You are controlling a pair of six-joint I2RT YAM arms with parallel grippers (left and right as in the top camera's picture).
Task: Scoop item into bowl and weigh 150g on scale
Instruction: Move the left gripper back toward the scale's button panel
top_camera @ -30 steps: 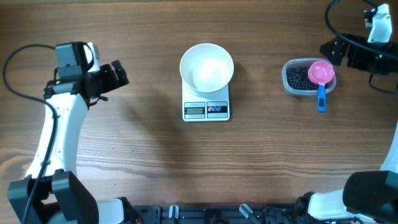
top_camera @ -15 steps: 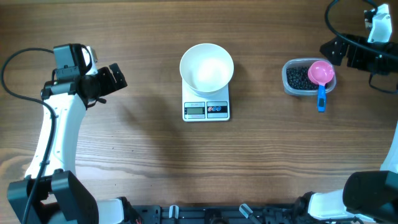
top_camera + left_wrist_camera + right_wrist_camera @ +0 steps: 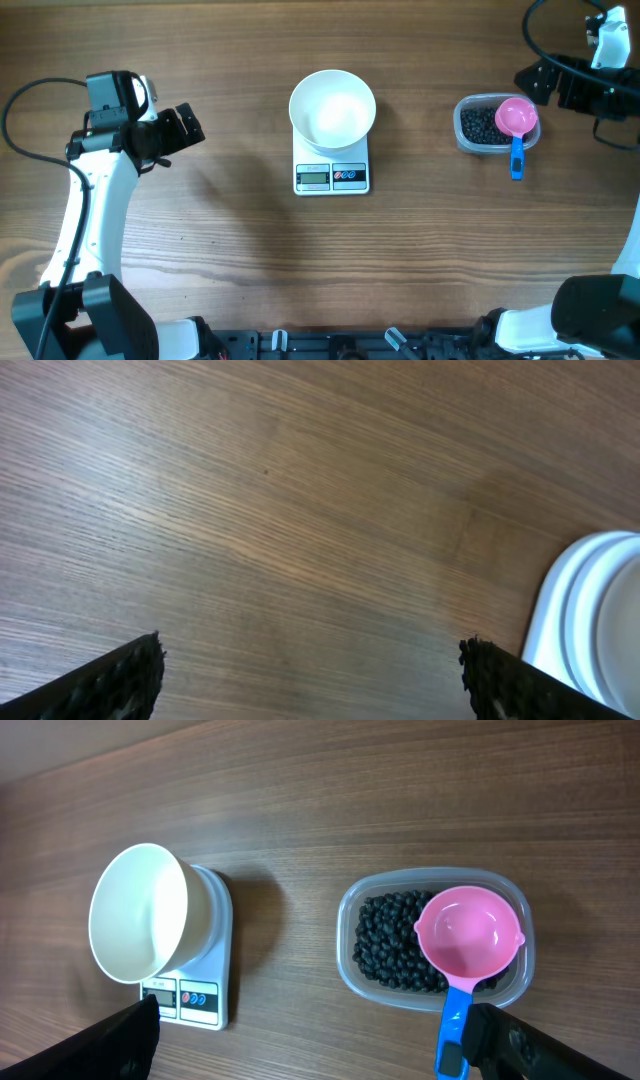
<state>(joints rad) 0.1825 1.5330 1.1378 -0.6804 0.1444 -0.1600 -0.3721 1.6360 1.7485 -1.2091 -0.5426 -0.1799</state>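
2 grippers are in your view, both with jaws spread wide and nothing between them. The left gripper (image 3: 192, 122) hangs over bare wood at the left of the brown wood-grain table (image 3: 220, 250), well apart from the scale, and the right gripper (image 3: 528, 84) hangs at the far right, just beside the tub. You have the round white bowl (image 3: 332, 108) sitting on the small white rectangular digital scale (image 3: 332, 178) in the middle of the table. The bowl covers the platform and leaves only the front strip showing, with 1 grey display and 3 round buttons. The display's digits and any marks by the buttons are too small for you to read. The bowl's inside shows plain white. The tiny round black beans (image 3: 478, 125) lie in the clear rounded-rectangular plastic tub (image 3: 462, 140), to the right of the scale and apart from it. 1 pink round scoop with a blue handle (image 3: 517, 118) rests across the tub's right side, cup upward, its handle pointing toward the table's near edge.
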